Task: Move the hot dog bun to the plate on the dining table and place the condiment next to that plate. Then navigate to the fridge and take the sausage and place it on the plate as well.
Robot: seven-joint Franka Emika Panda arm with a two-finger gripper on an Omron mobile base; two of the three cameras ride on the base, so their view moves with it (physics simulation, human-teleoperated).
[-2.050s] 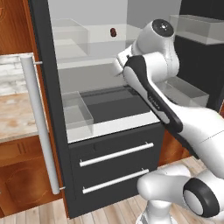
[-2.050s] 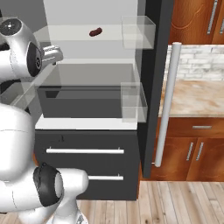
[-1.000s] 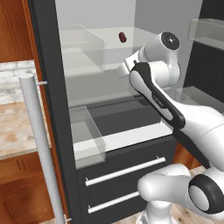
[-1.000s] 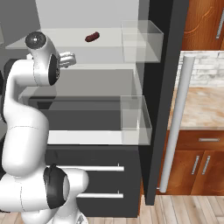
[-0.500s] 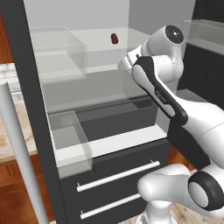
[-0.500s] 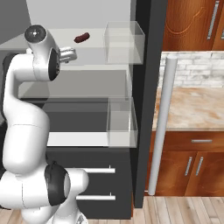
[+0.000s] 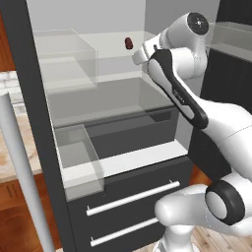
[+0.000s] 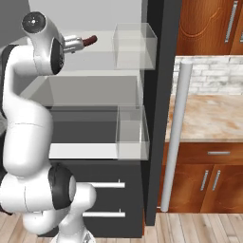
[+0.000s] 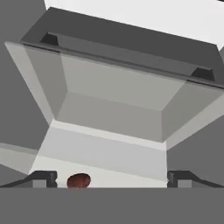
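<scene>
Your sausage (image 7: 129,43) lies on the upper shelf of the open fridge (image 7: 118,98), top centre of the left base view, dark reddish-brown and apart from everything else on that pale shelf. In the right base view it sits at the upper left (image 8: 90,40), just past the end of the arm's hand. In the hand view it shows as a red-brown end (image 9: 79,180) low and left of centre, between the two fingertips (image 9: 43,178) and nearer the left one. You have the gripper (image 9: 111,179) spread wide, nothing pinched. Clear bins (image 8: 133,45) stand at the shelf sides; drawers with silver handles (image 7: 133,198) lie below.
</scene>
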